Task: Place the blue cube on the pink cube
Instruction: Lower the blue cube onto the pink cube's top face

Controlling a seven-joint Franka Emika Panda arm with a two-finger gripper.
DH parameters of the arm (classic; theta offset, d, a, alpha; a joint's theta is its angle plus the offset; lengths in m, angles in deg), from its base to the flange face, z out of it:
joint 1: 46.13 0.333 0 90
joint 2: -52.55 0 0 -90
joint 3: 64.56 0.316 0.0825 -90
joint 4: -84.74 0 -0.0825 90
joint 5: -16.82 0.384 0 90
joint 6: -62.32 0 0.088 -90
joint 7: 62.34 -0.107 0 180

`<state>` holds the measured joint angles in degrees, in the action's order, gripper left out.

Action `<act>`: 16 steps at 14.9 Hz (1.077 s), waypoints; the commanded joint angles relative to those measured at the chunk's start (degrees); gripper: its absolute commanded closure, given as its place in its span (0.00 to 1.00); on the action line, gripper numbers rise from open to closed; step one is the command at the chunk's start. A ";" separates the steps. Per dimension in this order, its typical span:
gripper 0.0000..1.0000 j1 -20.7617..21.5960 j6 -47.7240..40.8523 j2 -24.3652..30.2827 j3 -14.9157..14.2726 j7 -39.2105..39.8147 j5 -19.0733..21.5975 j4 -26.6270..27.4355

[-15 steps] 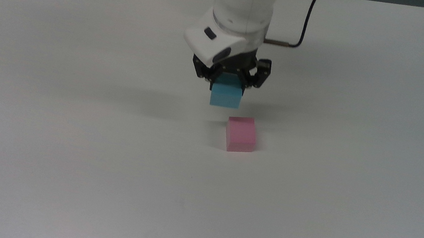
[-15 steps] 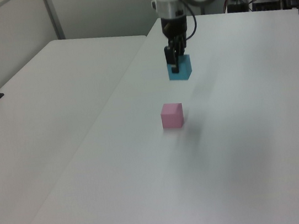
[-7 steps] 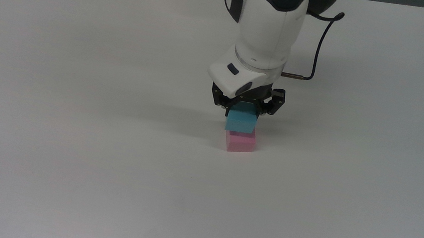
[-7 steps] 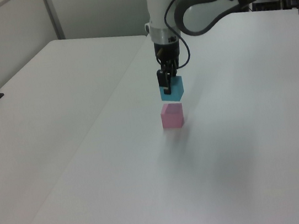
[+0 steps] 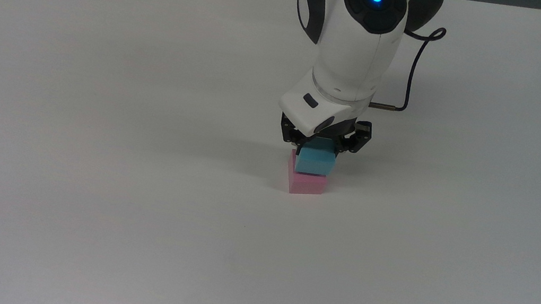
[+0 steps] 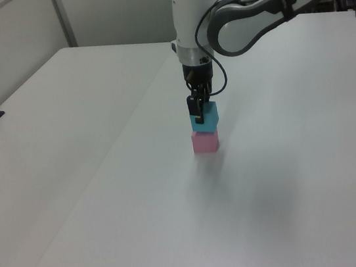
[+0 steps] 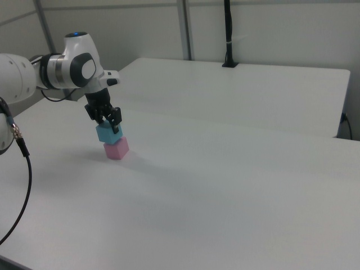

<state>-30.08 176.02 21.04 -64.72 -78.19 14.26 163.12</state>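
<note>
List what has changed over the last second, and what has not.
The gripper carried the blue cube toward the top view's lower right and down, from hanging clear of the pink cube to just above it, slightly offset. The fingers remain closed on the blue cube; nothing was released. The pink cube kept its place on the table.

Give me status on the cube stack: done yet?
Nearly. Done: the blue cube is just above the pink cube, not yet resting on it. In hand: the gripper is clamped on the blue cube. Left: set the blue cube down, open the fingers and lift the arm away, then check the stack stands alone.
</note>
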 commanded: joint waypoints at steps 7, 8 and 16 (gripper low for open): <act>0.65 0.65 1.70 -1.63 -0.10 -2.51 -3.33 -0.60; 0.65 0.65 1.78 -1.80 -0.10 -2.60 -3.59 -0.60; 0.00 0.56 1.70 -2.16 -0.10 -2.95 -5.26 -0.60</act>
<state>-30.02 176.74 19.47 -64.63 -79.52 11.29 163.06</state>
